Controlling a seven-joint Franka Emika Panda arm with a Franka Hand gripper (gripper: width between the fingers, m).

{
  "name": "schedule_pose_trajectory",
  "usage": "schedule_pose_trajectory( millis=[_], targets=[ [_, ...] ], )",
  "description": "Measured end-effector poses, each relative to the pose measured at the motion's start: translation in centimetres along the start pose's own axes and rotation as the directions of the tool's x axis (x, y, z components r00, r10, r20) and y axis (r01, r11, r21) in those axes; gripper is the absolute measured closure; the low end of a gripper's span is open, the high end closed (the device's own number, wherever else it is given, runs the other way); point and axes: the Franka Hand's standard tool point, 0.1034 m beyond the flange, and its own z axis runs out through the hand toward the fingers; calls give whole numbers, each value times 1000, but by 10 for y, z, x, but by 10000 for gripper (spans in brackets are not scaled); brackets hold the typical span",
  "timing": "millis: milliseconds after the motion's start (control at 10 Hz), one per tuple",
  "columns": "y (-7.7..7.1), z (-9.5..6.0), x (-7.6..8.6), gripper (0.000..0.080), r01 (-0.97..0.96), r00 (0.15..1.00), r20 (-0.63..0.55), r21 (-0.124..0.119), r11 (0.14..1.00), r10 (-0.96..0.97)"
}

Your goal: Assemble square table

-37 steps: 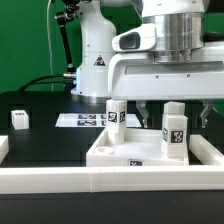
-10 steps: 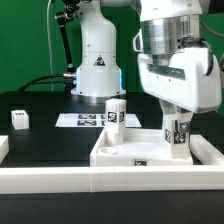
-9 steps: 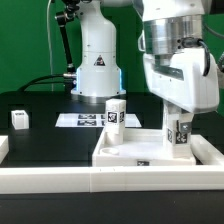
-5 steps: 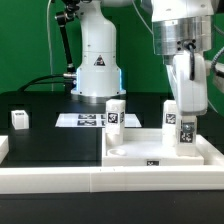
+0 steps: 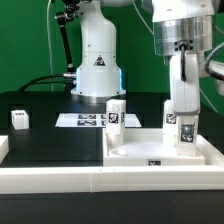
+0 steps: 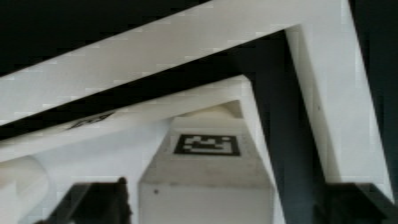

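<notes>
Atop the white square table (image 5: 128, 152) we are seeing two legs (image 5: 116, 113) standing free; around the other leg (image 5: 184, 138) the gripper (image 5: 183, 120) is hanging, fingers seemingly spread, not pinching.

Tabletop between upright legs (image 5: 116, 113)

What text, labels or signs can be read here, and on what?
No word or number is legible.
Arm's base: triangular warning sign; the print below it is too small to read.
Upright legs, loose leg, square tabletop, marker board: black-and-white tags, patterns only.
</notes>
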Motion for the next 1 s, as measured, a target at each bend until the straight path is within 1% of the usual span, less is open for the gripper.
schedule_pose_trajectory(
  millis=[100, 200, 300, 500, 700, 800, 900, 1000],
  targets=[
    [0, 0, 1, 206, 88, 996, 0, -9, 996, -88],
    [1, 0, 0, 161, 181, 983, 2, -13, 983, -181],
    [1, 0, -1, 161, 288, 958, 3, -12, 957, -288],
    [1, 0, 0, 152, 390, 921, 4, -11, 921, -390],
    [1, 0, 0, 150, 531, 848, 5, -11, 848, -530],
    [2, 0, 0, 150, 584, 811, 4, -17, 811, -585],
    [5, 1, 1, 150, 672, 740, -3, -40, 739, -673],
    [6, 1, 1, 150, 716, 697, -2, -43, 697, -717]
  ],
)
